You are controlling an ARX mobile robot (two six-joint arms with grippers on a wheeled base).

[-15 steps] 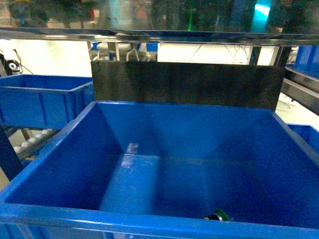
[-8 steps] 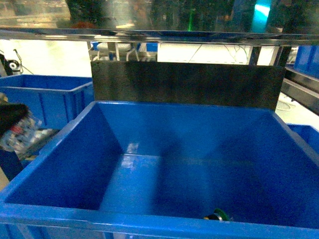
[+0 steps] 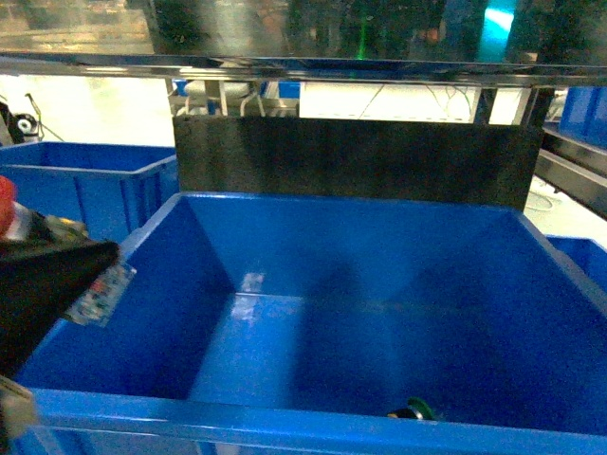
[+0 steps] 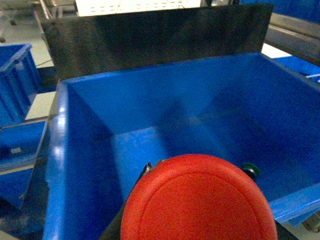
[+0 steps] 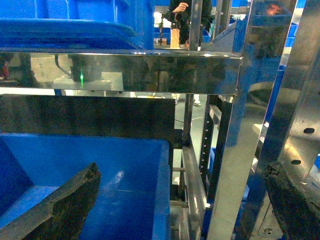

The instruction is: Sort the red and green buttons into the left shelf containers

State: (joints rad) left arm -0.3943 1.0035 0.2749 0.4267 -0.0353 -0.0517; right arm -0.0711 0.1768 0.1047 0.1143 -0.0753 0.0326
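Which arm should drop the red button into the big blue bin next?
Left. Its gripper holds the red button at the bin's left rim; the right gripper is empty.

The large blue bin [image 3: 313,284] is viewed from the head camera, level and slanting down, close to its front rim. The same bin [image 4: 150,115] is seen from the left wrist, nearer. Its right side [image 5: 100,165] and the shelf frame [image 5: 235,125] are faced from the right wrist.
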